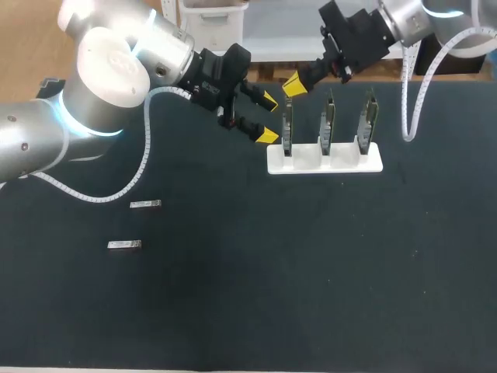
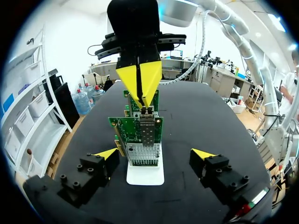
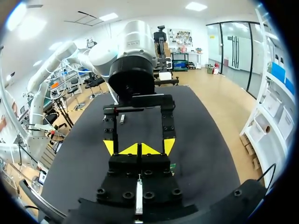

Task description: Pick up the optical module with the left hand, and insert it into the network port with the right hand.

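Observation:
Three green network cards stand upright in a white stand (image 1: 324,159). My right gripper (image 1: 293,84) is shut, its yellow tips right above the leftmost card (image 1: 287,128). In the left wrist view those tips (image 2: 138,79) touch the top end of a silvery optical module (image 2: 147,113) that sits in the card's port (image 2: 148,135). My left gripper (image 1: 267,118) hangs open just left of that card, holding nothing; its fingers (image 2: 106,153) flank the stand (image 2: 145,176). The right wrist view shows its own gripper (image 3: 138,149) shut and the left gripper's fingertips (image 3: 108,145) beyond it.
Two more optical modules lie flat on the black table at the left, one (image 1: 145,204) above the other (image 1: 124,245). The other two cards (image 1: 328,124) (image 1: 368,123) stand to the right of the one in use.

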`<state>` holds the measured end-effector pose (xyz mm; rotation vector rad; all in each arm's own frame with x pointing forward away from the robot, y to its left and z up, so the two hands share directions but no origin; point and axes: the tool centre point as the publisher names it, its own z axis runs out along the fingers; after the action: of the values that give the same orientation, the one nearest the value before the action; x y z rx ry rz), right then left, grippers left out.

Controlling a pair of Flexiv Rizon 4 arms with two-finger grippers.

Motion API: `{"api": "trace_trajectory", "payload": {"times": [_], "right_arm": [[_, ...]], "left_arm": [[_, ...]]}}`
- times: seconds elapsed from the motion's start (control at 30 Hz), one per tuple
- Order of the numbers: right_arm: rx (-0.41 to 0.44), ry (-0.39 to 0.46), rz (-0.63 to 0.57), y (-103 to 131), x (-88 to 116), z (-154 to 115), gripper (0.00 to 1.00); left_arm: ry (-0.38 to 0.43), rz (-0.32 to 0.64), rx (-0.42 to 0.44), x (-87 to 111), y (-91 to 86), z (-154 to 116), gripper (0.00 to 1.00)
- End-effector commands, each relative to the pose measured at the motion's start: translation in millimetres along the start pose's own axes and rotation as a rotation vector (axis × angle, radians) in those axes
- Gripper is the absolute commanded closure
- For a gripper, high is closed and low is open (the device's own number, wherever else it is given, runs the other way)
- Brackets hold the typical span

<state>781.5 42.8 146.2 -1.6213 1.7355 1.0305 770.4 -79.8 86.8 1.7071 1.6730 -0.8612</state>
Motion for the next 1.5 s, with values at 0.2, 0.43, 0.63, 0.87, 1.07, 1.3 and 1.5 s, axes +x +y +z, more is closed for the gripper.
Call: {"api": "trace_trajectory", "payload": {"times": [0.2,0.43,0.63,0.87,1.07,1.3,1.5], "right_arm": [[-0.012,0.011,0.012,-3.7,3.5,2.8,1.0],[-0.016,0.017,0.022,-5.4,6.8,4.3,1.0],[-0.018,0.027,0.032,-5.7,9.7,7.0,1.0],[-0.013,0.026,0.04,-4.6,10.0,7.4,1.0],[0.01,-0.003,0.015,4.2,-6.3,-4.2,1.0],[0.061,-0.066,-0.029,12.4,-23.6,-23.8,1.0],[0.0,-0.076,-0.116,19.4,-27.0,-48.1,1.0]], "left_arm": [[0.004,-0.002,0.0,-0.7,0.4,0.6,0.0],[0.004,-0.002,0.0,-0.7,0.4,0.6,0.0],[0.004,-0.002,0.0,-0.7,0.4,0.6,0.0],[0.004,-0.002,0.0,-0.7,0.4,0.6,0.0],[0.004,-0.002,0.0,-0.7,0.4,0.6,0.0],[0.004,-0.002,0.0,-0.7,0.4,0.6,0.0],[0.004,-0.002,0.0,-0.7,0.4,0.6,0.0]]}}
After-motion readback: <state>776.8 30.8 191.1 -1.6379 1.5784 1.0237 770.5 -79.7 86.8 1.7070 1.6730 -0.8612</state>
